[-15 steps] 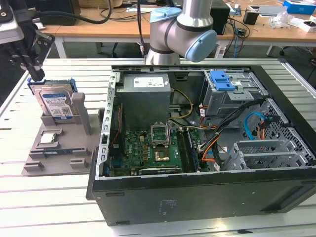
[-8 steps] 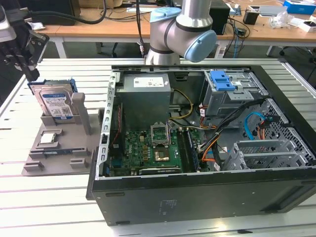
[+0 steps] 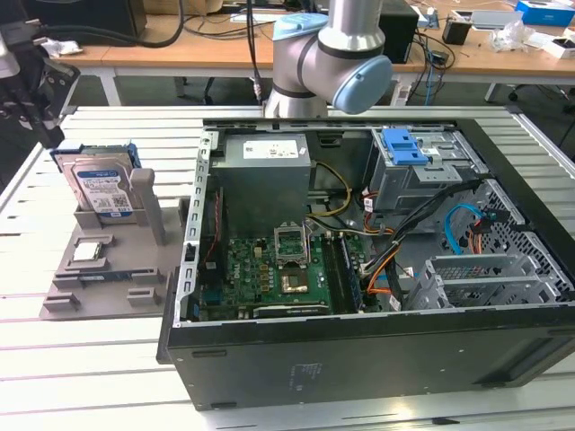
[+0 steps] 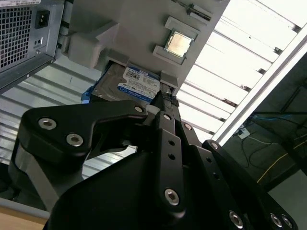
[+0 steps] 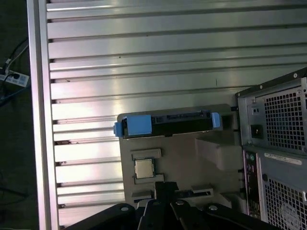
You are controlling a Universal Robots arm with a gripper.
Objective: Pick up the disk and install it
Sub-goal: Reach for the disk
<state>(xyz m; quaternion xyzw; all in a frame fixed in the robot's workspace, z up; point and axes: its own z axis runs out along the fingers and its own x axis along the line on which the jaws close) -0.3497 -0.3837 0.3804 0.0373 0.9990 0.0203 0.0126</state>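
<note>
The disk [image 3: 101, 189] is a silver drive with a white-and-blue label in a blue plastic caddy. It stands upright in a grey holder [image 3: 108, 269] at the exterior view's left, beside the open computer case [image 3: 359, 359]. Its labelled face shows in the second wrist view [image 4: 129, 86] and its blue-cornered edge in the first wrist view [image 5: 165, 125]. My gripper [image 3: 43, 121] hangs above and a little to the exterior view's left of the disk, apart from it. In both wrist views its black fingers [image 4: 165, 103] [image 5: 165, 189] lie together, shut, with nothing between them.
A small square silver chip [image 3: 87, 251] lies in a recess of the grey holder, in front of the disk. Inside the case a drive cage with a blue latch [image 3: 402, 145] sits at the back right, among cables, a power supply [image 3: 265, 162] and the motherboard [image 3: 278, 274].
</note>
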